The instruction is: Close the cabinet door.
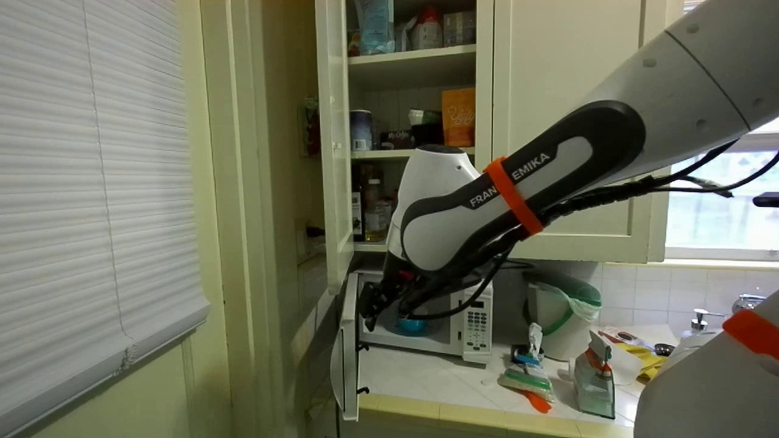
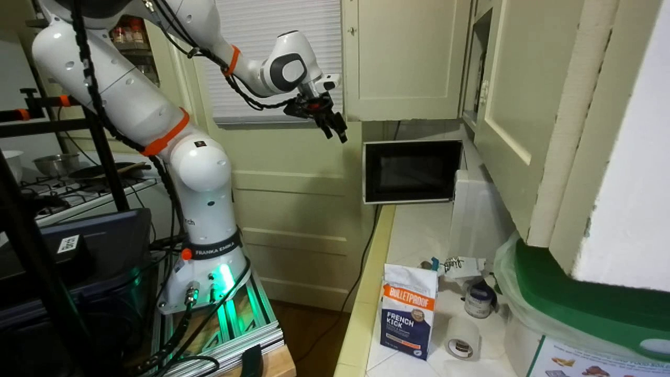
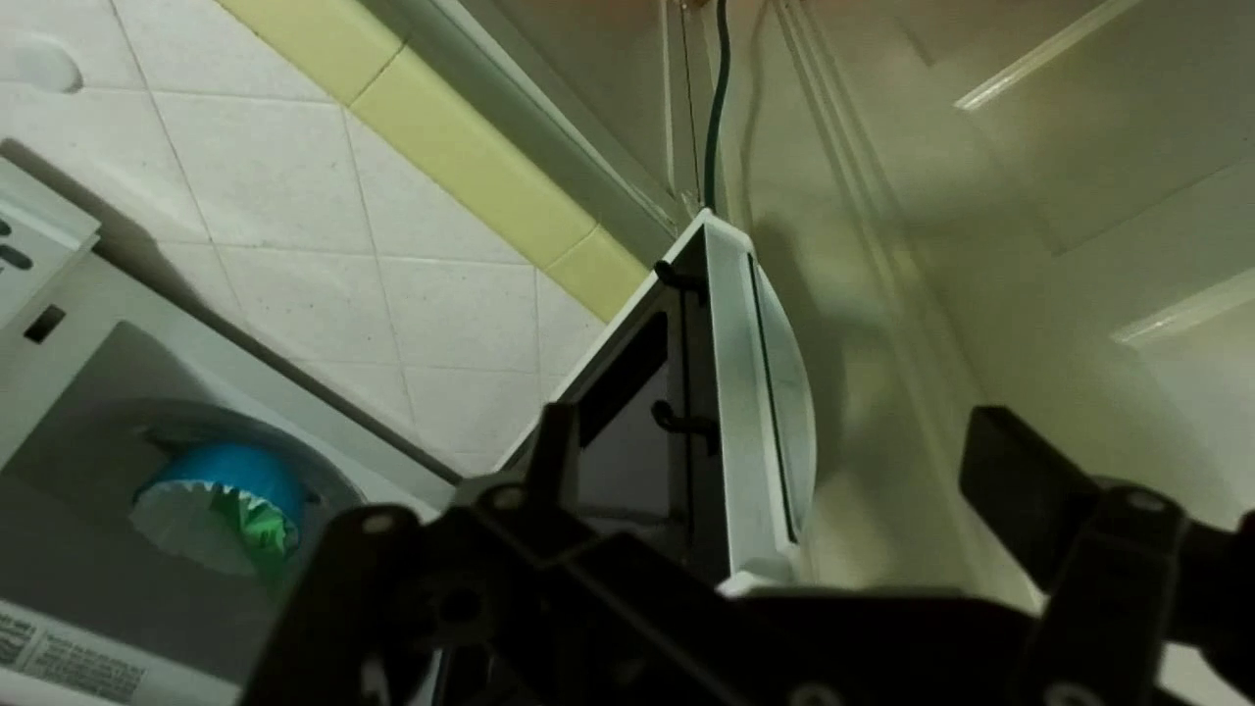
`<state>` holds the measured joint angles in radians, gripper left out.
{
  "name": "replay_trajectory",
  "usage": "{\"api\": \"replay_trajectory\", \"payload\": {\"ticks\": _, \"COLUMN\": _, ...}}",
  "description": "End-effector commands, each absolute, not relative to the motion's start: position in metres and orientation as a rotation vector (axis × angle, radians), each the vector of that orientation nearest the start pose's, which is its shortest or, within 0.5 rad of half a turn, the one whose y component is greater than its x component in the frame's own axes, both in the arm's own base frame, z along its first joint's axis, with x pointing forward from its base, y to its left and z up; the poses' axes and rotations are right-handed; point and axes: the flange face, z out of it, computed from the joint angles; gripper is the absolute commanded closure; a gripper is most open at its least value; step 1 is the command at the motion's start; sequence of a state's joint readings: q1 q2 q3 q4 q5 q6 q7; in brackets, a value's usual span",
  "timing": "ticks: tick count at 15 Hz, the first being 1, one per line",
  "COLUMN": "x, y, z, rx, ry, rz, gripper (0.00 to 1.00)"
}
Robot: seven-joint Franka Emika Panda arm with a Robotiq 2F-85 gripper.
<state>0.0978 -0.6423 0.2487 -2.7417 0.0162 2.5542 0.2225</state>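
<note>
The cabinet door is tall, narrow and cream-painted. It stands wide open, seen nearly edge-on in an exterior view (image 1: 336,158) and showing its recessed panel in an exterior view (image 2: 405,57). I do not make it out in the wrist view. My gripper is open and empty, with its black fingers wide apart in the wrist view (image 3: 775,431). It points down near the level of the door's lower edge, in both exterior views (image 1: 370,307) (image 2: 336,136). In an exterior view it appears beside the door's lower free corner; I see no contact.
The white microwave (image 1: 478,325) stands below on the counter (image 1: 414,374). Its door (image 2: 413,170) is swung open under my gripper, and a blue cup (image 3: 221,500) is inside. The similar cream panelled door (image 2: 528,99) is beside the open cabinet. Window blinds (image 1: 91,182) are nearby.
</note>
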Motion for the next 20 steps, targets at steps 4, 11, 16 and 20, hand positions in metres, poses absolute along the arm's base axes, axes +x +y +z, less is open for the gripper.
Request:
{"api": "replay_trajectory", "payload": {"ticks": 4, "x": 0.328, "y": 0.15, "z": 0.485, "rx": -3.102, "ry": -0.169, "rz": -0.928, "gripper": 0.0}}
{"api": "replay_trajectory", "payload": {"ticks": 11, "x": 0.322, "y": 0.145, "z": 0.496, "rx": -3.114, "ry": -0.208, "rz": -1.117, "gripper": 0.0}}
{"api": "replay_trajectory", "payload": {"ticks": 16, "x": 0.338, "y": 0.14, "z": 0.506, "rx": -3.063, "ry": -0.244, "rz": -1.212, "gripper": 0.0}}
{"api": "replay_trajectory", "payload": {"ticks": 20, "x": 0.346, "y": 0.142, "z": 0.506, "rx": -3.018, "ry": -0.282, "rz": -1.246, "gripper": 0.0}}
